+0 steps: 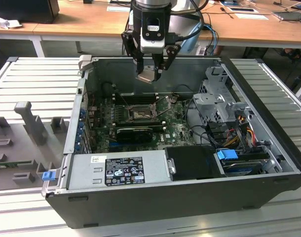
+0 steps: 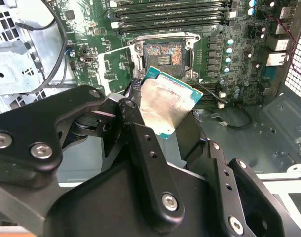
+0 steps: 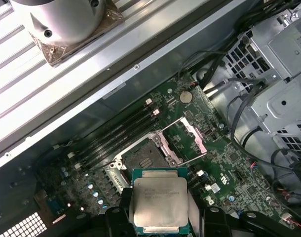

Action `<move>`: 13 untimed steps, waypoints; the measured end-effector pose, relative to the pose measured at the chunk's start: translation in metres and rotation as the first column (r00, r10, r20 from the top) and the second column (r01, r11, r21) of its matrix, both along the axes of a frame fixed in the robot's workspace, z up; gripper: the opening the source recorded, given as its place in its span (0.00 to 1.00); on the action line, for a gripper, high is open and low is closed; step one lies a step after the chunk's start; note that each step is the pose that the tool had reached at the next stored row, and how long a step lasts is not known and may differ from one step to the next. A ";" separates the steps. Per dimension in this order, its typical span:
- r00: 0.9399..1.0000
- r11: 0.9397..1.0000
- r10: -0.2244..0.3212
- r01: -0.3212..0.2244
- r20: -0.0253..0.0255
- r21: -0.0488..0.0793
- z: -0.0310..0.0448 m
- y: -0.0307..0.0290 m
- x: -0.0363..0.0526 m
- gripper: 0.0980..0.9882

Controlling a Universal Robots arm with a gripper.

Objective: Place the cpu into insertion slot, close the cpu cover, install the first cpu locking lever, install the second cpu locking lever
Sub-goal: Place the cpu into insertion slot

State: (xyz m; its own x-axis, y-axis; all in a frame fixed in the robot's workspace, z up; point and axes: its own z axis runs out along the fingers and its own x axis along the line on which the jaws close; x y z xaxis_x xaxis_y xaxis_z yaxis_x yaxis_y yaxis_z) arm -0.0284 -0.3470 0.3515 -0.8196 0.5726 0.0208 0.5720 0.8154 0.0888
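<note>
Between the fingertips of the black pincer [image 1: 151, 73], clamped edgewise, sits the cpu [image 3: 159, 205], a thin square with scuffed silver face and teal rim, its near edge cut off. Farther down, the insertion slot [image 3: 145, 157] lies bare beside the swung-open metal-frame cpu cover [image 3: 196, 137].

- cpu [image 3: 158, 205]: dull silver metal face, brushed and smudged, with a green board rim.
- hand [image 1: 151, 73]: smooth matt black links with bright steel screw heads.
- insertion slot [image 3: 146, 157]: dark metal rim around a coppery, fine-grained pin field.
- cpu cover [image 3: 168, 148]: bare silver metal frame, lightly shiny.
- circuit board [image 3: 229, 163]: green, with a faintly glossy lacquer.
- case [image 1: 190, 197]: matt dark grey outer wall, pale bare sheet metal inside.
- power supply [image 1: 91, 170]: plain silver-grey sheet metal with a paper label.
- counter [image 1: 37, 79]: ribbed grey metal, satin finish.
</note>
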 end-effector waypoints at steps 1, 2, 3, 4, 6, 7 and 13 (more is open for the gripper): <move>1.000 1.000 -0.004 0.004 0.000 0.000 -0.0001 0.0000 0.0000 0.48; 1.000 1.000 -0.006 0.006 0.000 0.000 -0.0001 0.0000 0.0000 0.48; 1.000 1.000 -0.008 0.008 0.000 0.000 -0.0001 0.0000 0.0000 0.48; 1.000 1.000 -0.010 0.010 0.000 0.000 -0.0002 0.0000 0.0000 0.48; 1.000 1.000 -0.013 0.013 0.000 0.000 -0.0002 0.0000 0.0000 0.48; 1.000 1.000 -0.016 0.016 0.000 0.000 -0.0002 0.0000 0.0000 0.48; 1.000 1.000 -0.029 0.029 0.000 0.000 -0.0003 0.0000 0.0000 0.48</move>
